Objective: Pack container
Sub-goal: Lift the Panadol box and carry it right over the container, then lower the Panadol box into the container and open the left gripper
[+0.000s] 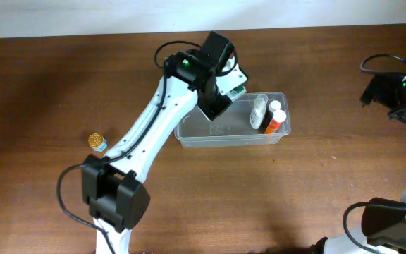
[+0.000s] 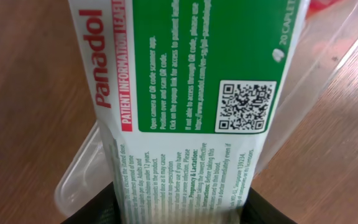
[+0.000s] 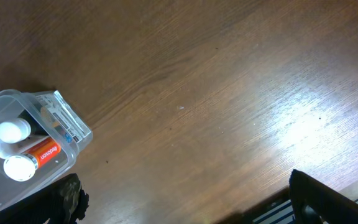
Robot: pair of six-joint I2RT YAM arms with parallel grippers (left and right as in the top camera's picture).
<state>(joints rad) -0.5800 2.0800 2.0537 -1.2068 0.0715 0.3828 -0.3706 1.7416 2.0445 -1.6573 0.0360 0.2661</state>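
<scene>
The container (image 1: 210,135) is a clear plastic tub at the table's middle. Inside at its right end lie a small clear bottle (image 1: 259,111) and an orange bottle with a white cap (image 1: 275,121). My left gripper (image 1: 225,90) is shut on a green and white Panadol box (image 2: 185,93) and holds it over the tub's left part; the tub's rounded corner (image 2: 73,180) shows under the box. My right gripper (image 3: 185,205) is open and empty above bare table at the far right. Its view shows the tub (image 3: 61,115) and the orange bottle (image 3: 33,158) at lower left.
A small jar with a gold lid (image 1: 98,142) stands on the table to the left. The right arm's forearm and cables (image 1: 400,85) sit at the right edge. A dark striped object (image 3: 278,214) shows at the bottom of the right wrist view.
</scene>
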